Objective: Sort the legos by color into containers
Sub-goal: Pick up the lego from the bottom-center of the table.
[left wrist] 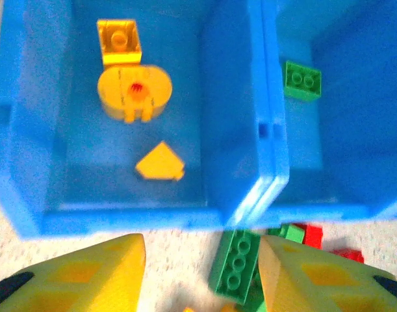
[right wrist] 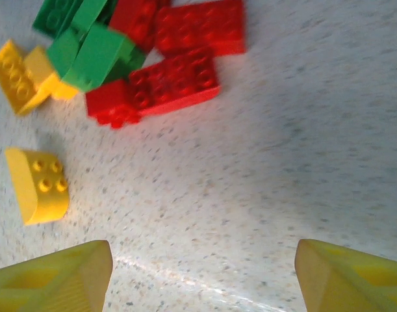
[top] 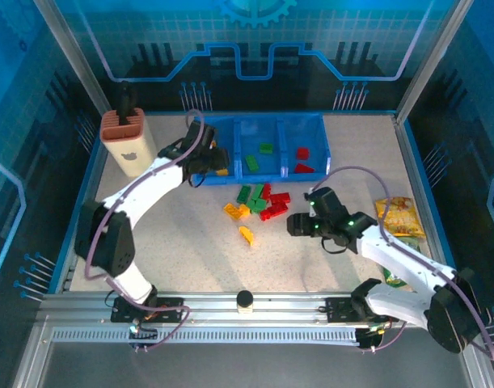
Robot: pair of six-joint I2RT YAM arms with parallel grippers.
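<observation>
Legos (top: 259,202) lie mostly in a loose heap at the middle of the table (top: 174,242), and the rest are in the blue bin (left wrist: 237,97) set against the far edge. My left gripper (left wrist: 201,252) hangs over the near wall of the bin compartment closest to the left edge, fingers parted with nothing between them. My right gripper (right wrist: 203,260) hovers low just right of the heap, spread wide and empty too. I judge the next pick to be the step in hand. I'd lift the left arm straight up before swinging it, so a finger doesn't catch the bin wall and shove the bin. For the right arm, I'd go for a red brick (right wrist: 175,83) on the side of the heap facing that gripper. The red compartment sits toward the right edge, so the arms needn't cross. I'd straddle the brick's short sides, come down square, and close only once both fingers are past the studs, because the neighbours touch it and may drag along. The lone yellow brick (right wrist: 37,185), apart from the heap toward the near edge, is the easy one for the left arm. Counts: one bin, three compartments, two grippers. In the bin are three yellow pieces (left wrist: 133,94), two green bricks (top: 252,163) and two red bricks (top: 304,168). Loose, I make out three yellow, about three green and three or four red, though the heap overlaps too much to be sure.
</observation>
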